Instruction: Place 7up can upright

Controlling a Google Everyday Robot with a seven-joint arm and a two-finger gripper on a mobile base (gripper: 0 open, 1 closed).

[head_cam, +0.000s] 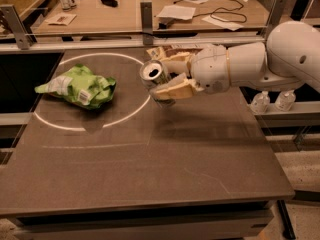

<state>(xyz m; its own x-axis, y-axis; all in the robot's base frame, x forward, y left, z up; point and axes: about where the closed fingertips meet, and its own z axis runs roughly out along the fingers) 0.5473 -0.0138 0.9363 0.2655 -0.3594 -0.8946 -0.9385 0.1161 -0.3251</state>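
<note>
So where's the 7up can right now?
In the camera view, the 7up can is held nearly upright in the gripper, up off the table, just right of the green chip bag and over the white circle's right edge.

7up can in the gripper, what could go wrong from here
The small white-and-green cylindrical soda can sits tilted, silver end up, in the gripper above the dark table; released so, it would probably land on its side and roll. Setting it down nearer the crumpled green chip bag could knock the bag.
</note>
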